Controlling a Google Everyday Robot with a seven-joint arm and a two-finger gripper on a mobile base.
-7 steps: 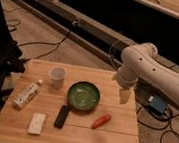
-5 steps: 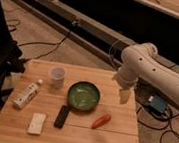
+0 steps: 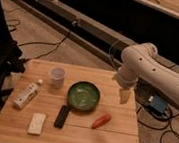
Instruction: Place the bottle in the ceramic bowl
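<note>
Hovering end effector (image 3: 125, 95), spread wide, empty, beside ceramic bowl (image 3: 84, 96)

Glossy ceramic bowl (image 3: 83, 96), plastic bottle (image 3: 26, 94), wooden table (image 3: 113, 138)

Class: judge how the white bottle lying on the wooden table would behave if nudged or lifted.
Lying on its side, the bottle would probably roll if nudged. It looks plastic, so it is likely light and slightly squashy. The gripper hangs open across the green bowl from it.
</note>
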